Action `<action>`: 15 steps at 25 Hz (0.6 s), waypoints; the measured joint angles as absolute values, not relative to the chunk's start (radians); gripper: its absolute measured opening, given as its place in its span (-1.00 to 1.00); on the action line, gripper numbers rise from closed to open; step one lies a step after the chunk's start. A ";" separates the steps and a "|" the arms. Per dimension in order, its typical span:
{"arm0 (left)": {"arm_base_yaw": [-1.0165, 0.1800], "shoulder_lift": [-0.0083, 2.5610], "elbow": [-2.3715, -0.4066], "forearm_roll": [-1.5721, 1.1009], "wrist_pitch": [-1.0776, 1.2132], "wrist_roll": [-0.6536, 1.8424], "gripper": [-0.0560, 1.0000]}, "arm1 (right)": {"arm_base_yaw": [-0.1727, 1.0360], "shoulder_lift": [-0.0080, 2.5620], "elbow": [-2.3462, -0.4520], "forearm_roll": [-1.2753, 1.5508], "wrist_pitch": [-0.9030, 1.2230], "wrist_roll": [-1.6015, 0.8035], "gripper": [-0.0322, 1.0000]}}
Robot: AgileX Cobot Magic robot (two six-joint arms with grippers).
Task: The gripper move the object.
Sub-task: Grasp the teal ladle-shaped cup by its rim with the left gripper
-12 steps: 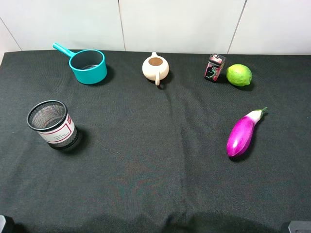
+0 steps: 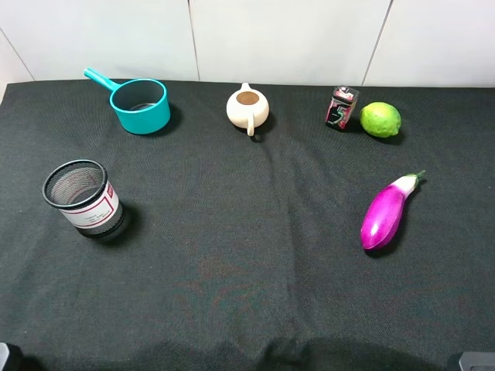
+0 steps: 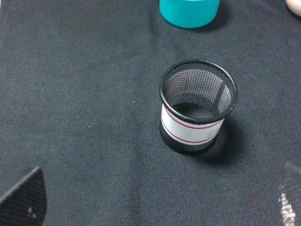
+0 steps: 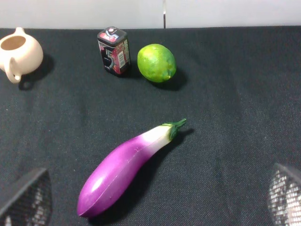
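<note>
The teal saucepan point(image 2: 140, 107) stands upright at the back left of the black cloth, its long handle pointing back and left. The left wrist view shows only part of its teal wall point(image 3: 189, 11), beyond the mesh cup. My left gripper point(image 3: 157, 201) is open and empty, its fingertips point(image 3: 24, 197) wide apart, high and in front of the mesh cup, far from the pan. My right gripper point(image 4: 155, 198) is open and empty, in front of the eggplant. In the exterior view only a sliver of each gripper shows, at the bottom left point(image 2: 8, 357) and bottom right point(image 2: 473, 360) corners.
A black mesh cup point(image 2: 83, 198) stands front left, between my left gripper and the pan. A cream teapot point(image 2: 247, 108) is at the back middle. A small tin point(image 2: 341, 107) and a lime point(image 2: 380, 120) are back right. A purple eggplant point(image 2: 386, 213) lies at the right.
</note>
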State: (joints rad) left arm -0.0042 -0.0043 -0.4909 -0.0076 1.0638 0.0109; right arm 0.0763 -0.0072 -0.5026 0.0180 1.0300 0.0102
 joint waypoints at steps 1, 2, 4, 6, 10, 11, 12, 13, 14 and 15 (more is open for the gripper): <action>-0.004 -0.004 -0.491 -0.008 1.064 0.011 0.95 | 0.076 -0.007 -0.503 0.018 1.030 0.010 0.41; -0.004 -0.004 -0.491 -0.008 1.064 0.011 0.95 | 0.076 -0.007 -0.503 0.018 1.030 0.010 0.41; -0.004 -0.004 -0.491 -0.008 1.064 0.011 0.95 | 0.076 -0.007 -0.503 0.018 1.030 0.010 0.41; -0.004 -0.004 -0.491 -0.008 1.064 0.011 0.95 | 0.076 -0.007 -0.503 0.018 1.030 0.010 0.41; -0.004 -0.004 -0.492 -0.009 1.067 0.011 0.95 | 0.076 -0.007 -0.503 0.018 1.030 0.010 0.41; -0.004 -0.004 -0.492 -0.012 1.067 0.011 0.95 | 0.076 -0.007 -0.503 0.018 1.030 0.010 0.41; -0.004 -0.004 -0.492 -0.017 1.068 0.011 0.95 | 0.076 -0.007 -0.503 0.018 1.030 0.010 0.41; -0.004 -0.004 -0.492 -0.022 1.068 0.011 0.95 | 0.076 -0.007 -0.503 0.018 1.030 0.010 0.41; -0.004 -0.004 -0.492 -0.030 1.069 0.011 0.95 | 0.076 -0.007 -0.503 0.018 1.030 0.010 0.41; -0.004 -0.004 -0.492 -0.041 1.071 0.011 0.95 | 0.076 -0.007 -0.503 0.018 1.030 0.010 0.41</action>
